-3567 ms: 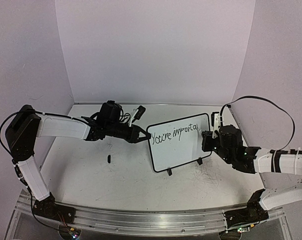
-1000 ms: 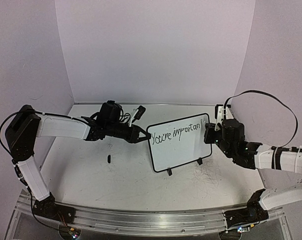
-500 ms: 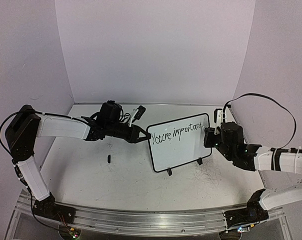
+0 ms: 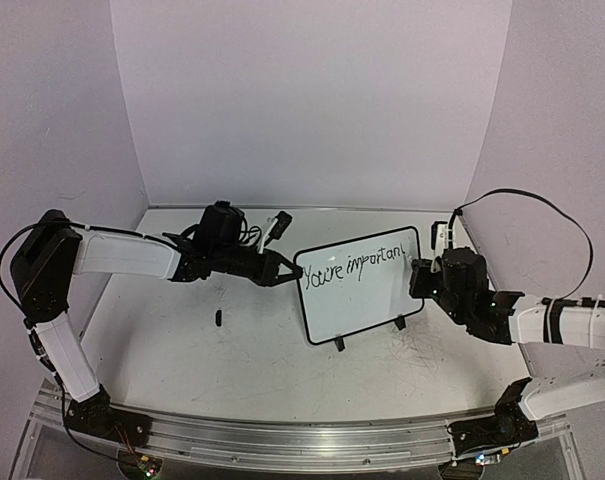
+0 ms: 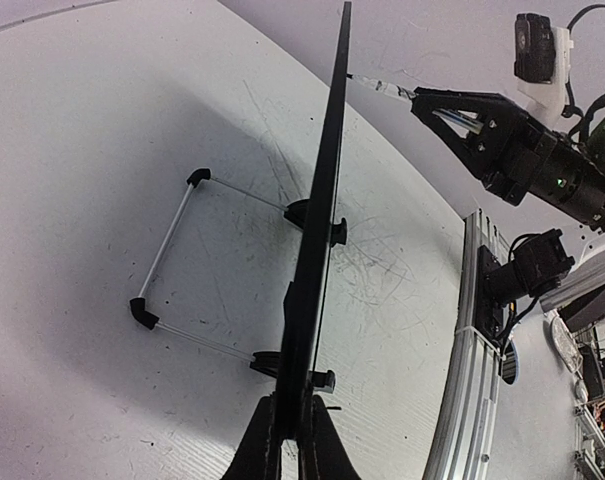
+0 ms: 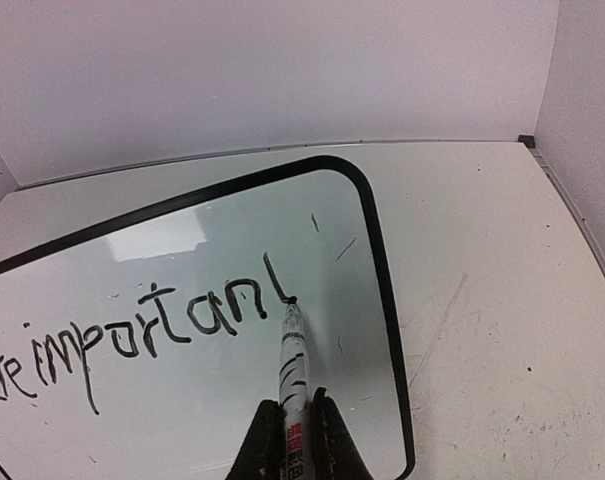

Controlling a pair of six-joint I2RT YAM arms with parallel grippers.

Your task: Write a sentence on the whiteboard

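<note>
Lilac walls close in a scuffed white table (image 4: 182, 350), and the whiteboard (image 4: 367, 295) stands on it, propped on two small black feet with a thin wire stand (image 5: 167, 245) behind it.

The left end effector (image 4: 287, 272) is pressed together on the whiteboard's edge nearest the left arm, pinching the thin black frame. The right end effector (image 4: 419, 275), at the whiteboard's opposite edge, is clamped on a marker (image 6: 293, 352). The marker's tip touches the white face at the foot of a stroke just after the handwriting "You're importan". A small black piece (image 4: 218, 318), possibly the marker's cap, lies on the table well apart from the whiteboard, on the left arm's side.

The whiteboard looks light, thin and rigid, with a glossy face that would likely slip under fingers and smear where ink is wet. On such slight feet it would probably slide or tip under the marker's push. The frame edge, clear of the writing, seems the sensible place to take hold, as the left end effector does. The last letter appears unfinished.
</note>
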